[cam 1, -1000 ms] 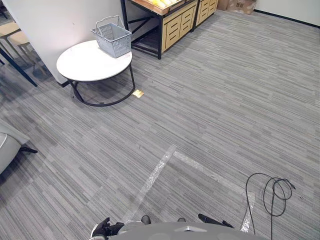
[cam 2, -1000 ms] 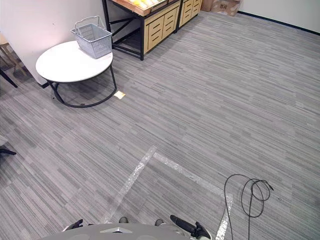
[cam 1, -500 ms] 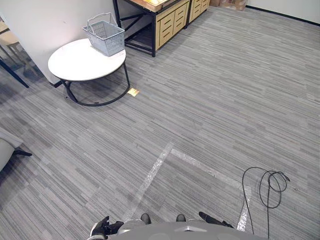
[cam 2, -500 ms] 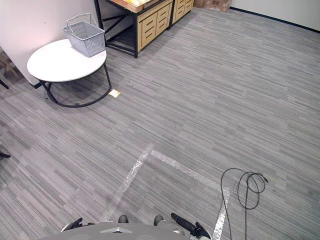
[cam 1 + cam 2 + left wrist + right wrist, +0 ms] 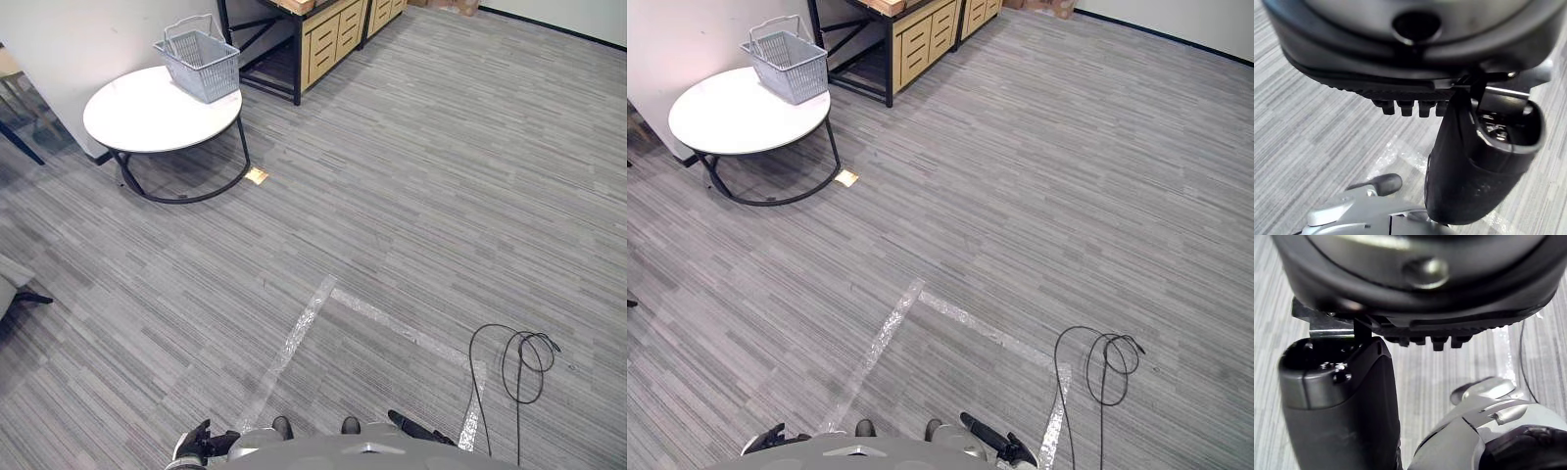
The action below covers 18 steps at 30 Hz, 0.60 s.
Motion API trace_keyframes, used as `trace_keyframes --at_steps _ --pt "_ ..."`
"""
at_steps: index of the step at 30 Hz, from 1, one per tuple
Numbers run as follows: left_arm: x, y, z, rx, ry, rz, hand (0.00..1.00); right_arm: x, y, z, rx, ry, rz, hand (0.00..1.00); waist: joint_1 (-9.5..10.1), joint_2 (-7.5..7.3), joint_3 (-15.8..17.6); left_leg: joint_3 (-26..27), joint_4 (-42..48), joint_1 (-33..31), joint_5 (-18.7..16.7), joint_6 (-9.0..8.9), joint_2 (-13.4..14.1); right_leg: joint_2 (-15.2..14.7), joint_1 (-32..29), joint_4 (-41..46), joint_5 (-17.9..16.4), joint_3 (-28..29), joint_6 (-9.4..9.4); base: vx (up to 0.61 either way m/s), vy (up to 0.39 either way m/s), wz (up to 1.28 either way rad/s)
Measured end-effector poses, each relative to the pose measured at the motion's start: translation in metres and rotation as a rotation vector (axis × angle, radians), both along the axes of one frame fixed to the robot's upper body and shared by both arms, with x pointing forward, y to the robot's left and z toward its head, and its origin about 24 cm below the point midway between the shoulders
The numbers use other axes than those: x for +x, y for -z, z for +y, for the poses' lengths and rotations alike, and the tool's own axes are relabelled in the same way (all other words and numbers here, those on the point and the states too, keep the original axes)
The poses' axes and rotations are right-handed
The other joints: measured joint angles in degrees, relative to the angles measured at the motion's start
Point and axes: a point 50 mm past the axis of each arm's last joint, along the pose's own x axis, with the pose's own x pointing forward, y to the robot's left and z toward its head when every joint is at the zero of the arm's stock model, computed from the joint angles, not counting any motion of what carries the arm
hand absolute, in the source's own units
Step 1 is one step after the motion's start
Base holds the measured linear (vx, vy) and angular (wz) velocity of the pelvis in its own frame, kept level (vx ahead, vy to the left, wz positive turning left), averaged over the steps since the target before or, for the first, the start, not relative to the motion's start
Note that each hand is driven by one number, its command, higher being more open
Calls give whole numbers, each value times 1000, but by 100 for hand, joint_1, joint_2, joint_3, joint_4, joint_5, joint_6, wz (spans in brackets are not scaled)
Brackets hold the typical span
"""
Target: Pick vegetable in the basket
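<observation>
Both robot hands hang low at the robot's sides with nothing in them. The left robot hand [image 5: 194, 446] has relaxed fingers, and its wrist view shows carpet past them. The right robot hand [image 5: 991, 443] is the same, fingers out straight and empty.

The basket [image 5: 211, 78] stands upright on the far edge of the round white table [image 5: 137, 117], close to the wall [image 5: 78, 34] and just beside the shelf unit [image 5: 328, 39]. It is well away from the robot, with open carpet between them. No vegetable can be made out. The basket looks empty through the mesh, but it's too far off to be sure.

Basket pose: the opening faces up and one wire handle is raised on the far side. The long axis seems to run across the view, roughly along the wall, with a corner turned toward the robot. That's a low-confidence read from this range.

Likely risks:
- Target unknown. With no vegetable located, the walk could end at the wrong spot, so the shelf top and the basket need a closer look first.
- The table is light-looking, with a thin black frame and a floor ring [image 5: 186, 196]. A leg or knee catching the ring would probably shift the table and the basket.
- The basket sits near the table rim, so a push from a robot hand could slide it off the far side or against the wall.
- The raised handle could snag fingers reaching in from above.
- The corner between wall and shelf unit is tight, leaving little room for an arm to swing.
</observation>
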Motion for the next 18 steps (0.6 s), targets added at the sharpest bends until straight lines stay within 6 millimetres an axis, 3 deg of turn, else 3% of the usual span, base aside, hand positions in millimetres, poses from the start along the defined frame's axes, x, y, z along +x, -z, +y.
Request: trace_keyframes --at_steps 3,5,6,7,8,10,11,13,16,18 --pt "4 -1 0 3 6 -7 100 -1 0 0 2 6 1 100 -10 -7 8 -3 388 -49 -322 64 -5 -146 -135 566 -250 -202 165 43 -6 0" --pt "4 0 -1 0 14 -1 100 0 0 -1 6 35 -9 100 -14 38 4 -24 477 -36 -498 148 7 -281 -562 1574 -316 -389 273 9 63 -3" --pt "4 0 -1 2 17 -2 100 1 -1 -1 14 86 -27 100 -8 43 50 -29 514 46 -583 209 5 -433 -1001 2578 -211 -474 380 9 70 1" --pt "4 0 1 6 16 -1 100 2 -1 -2 20 117 -40 100 -13 47 79 -54 610 62 -663 222 15 -498 -1203 3073 -64 -461 374 48 72 14" --pt "5 -1 4 12 15 -3 100 5 -2 0 40 161 -73 100 -26 98 118 -128 848 90 -812 292 87 -558 -1555 3828 218 -415 236 109 55 24" --pt "6 -2 5 15 3 -7 100 4 -2 1 54 208 -84 100 -7 82 152 -231 962 276 -892 283 138 -658 -1840 4628 87 -339 106 157 46 32" --pt "6 -2 5 14 0 -8 100 5 -2 1 60 240 -93 100 -30 84 160 -348 917 400 -911 260 160 -715 -1974 4748 3 -314 147 212 19 48" --pt "6 -1 3 7 3 -2 100 5 -2 0 68 275 -103 100 -56 133 188 -494 725 597 -896 228 206 -707 -2134 4254 -24 -261 168 258 -11 48" --pt "3 1 -2 -5 2 12 100 7 -3 -1 77 314 -114 100 -137 242 238 -665 376 811 -893 29 336 -500 -2169 1881 155 -146 376 340 -118 34" --pt "1 2 -4 -11 8 34 100 6 -2 -2 83 347 -109 100 -195 286 270 -684 102 1080 -990 -216 351 -486 -2120 446 566 -153 391 427 -227 19"
